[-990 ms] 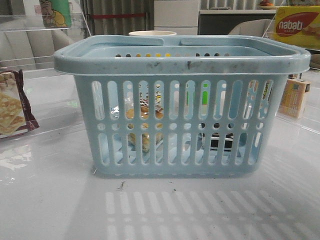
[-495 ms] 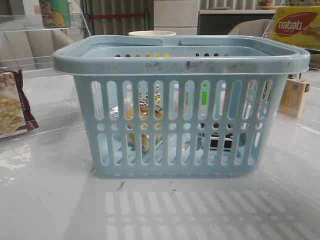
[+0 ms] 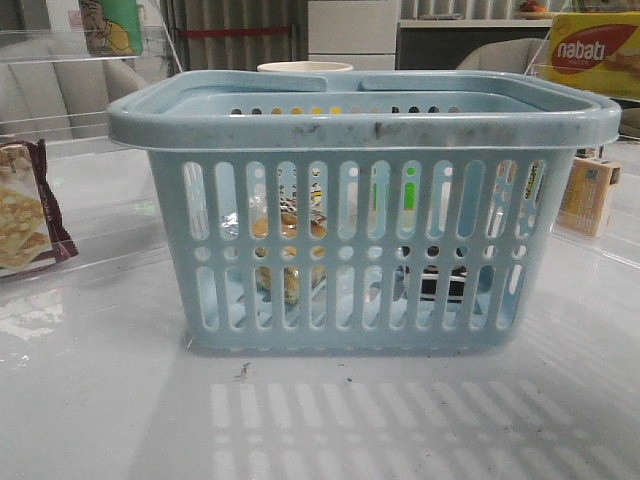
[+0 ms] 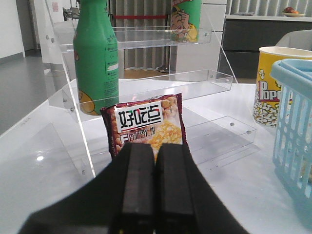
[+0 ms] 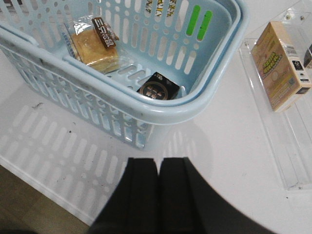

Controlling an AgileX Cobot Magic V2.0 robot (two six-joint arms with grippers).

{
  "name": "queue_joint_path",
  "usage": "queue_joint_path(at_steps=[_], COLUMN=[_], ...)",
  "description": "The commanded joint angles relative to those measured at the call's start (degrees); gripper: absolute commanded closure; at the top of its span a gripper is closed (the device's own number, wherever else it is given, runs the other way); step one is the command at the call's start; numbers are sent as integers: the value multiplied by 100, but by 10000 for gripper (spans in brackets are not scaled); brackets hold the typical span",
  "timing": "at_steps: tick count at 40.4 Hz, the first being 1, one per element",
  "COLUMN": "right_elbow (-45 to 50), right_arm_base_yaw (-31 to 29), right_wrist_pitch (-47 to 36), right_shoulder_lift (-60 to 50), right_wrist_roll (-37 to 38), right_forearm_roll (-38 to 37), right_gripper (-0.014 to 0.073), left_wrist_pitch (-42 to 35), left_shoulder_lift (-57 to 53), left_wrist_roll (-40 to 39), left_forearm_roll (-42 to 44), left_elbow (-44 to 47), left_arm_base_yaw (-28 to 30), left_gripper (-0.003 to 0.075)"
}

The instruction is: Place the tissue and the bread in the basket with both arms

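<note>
The light-blue basket (image 3: 360, 125) stands in the middle of the table; it also shows in the right wrist view (image 5: 161, 109) and at the edge of the left wrist view (image 4: 295, 122). The wrapped golden-brown bread (image 5: 95, 46) lies on the basket floor, seen through the slots in the front view (image 3: 288, 225). The small black tissue packet (image 5: 158, 87) lies on the basket floor too, dark behind the slots in the front view (image 3: 440, 270). My left gripper (image 4: 155, 151) is shut and empty, apart from the basket. My right gripper (image 5: 158, 165) is shut and empty above the table outside the basket.
A maroon-edged cracker packet (image 4: 144, 122) leans on a clear acrylic shelf with a green bottle (image 4: 96, 58). A popcorn cup (image 4: 270, 83) stands behind the basket. A yellow box (image 5: 280, 66) lies in a clear tray to the right. The table edge (image 5: 44, 190) is near.
</note>
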Motion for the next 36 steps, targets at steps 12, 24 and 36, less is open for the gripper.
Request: queue_joint_path(at_steps=[12,24,36], right_elbow=[-153,-153,837], right_arm_base_yaw=[2,2,-914], right_wrist_pitch=[-383,-390,-1325], right_shoulder_lift=[-22,-22,-816], right_wrist_roll=[-46,-46,-46], right_forearm_roll=[-75,-75,-45], right_gripper=[538,538,538], left_wrist_pitch=[-500,-500,-500], left_shoulder_lift=[-100,-100,-100], left_wrist_roll=[-7,-7,-7], left_forearm_roll=[-37,-37,-37], left_elbow=[-12,-12,-12], left_arm_base_yaw=[-37,-37,-26], left_gripper=[629,629,629])
